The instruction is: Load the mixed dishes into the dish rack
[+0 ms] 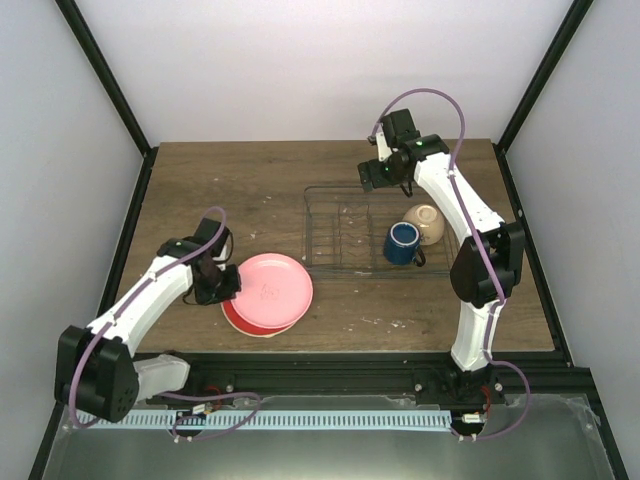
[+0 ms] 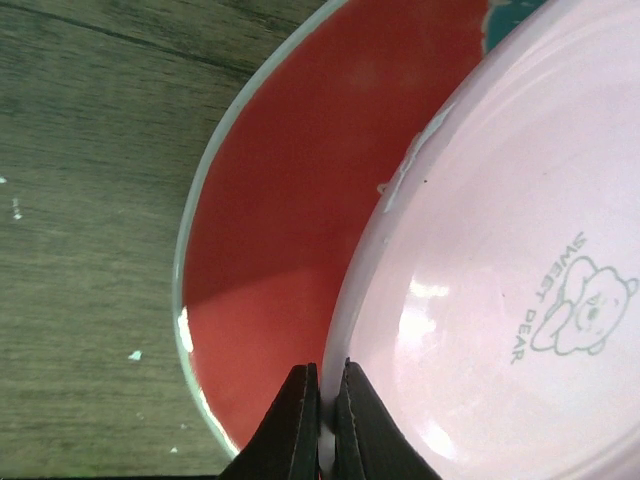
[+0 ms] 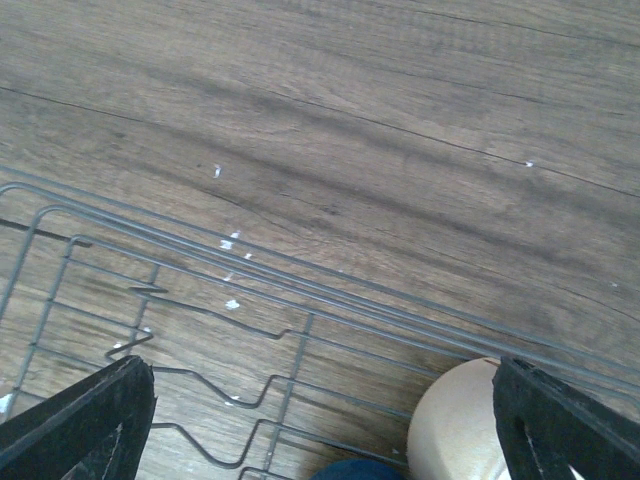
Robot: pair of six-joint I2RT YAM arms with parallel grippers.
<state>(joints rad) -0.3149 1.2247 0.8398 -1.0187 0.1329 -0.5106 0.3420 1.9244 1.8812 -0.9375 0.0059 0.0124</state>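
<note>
My left gripper (image 1: 224, 284) is shut on the left rim of the pink plate (image 1: 273, 289), which lies over the red plate (image 1: 238, 318) at the table's front left. In the left wrist view the fingers (image 2: 300, 420) pinch the pink plate's (image 2: 500, 200) rim above the red plate (image 2: 280, 220). The wire dish rack (image 1: 340, 235) stands mid-table. The dark blue mug (image 1: 402, 242) and the cream bowl (image 1: 425, 223), on its side, are at its right end. My right gripper (image 1: 383, 174) is open and empty above the rack's far edge. No pale blue-ringed plate shows.
The right wrist view shows the rack's wires and dividers (image 3: 300, 340), the bowl (image 3: 455, 430) and a sliver of the mug (image 3: 350, 470). A black frame borders the wooden table (image 1: 220, 190). White walls enclose it.
</note>
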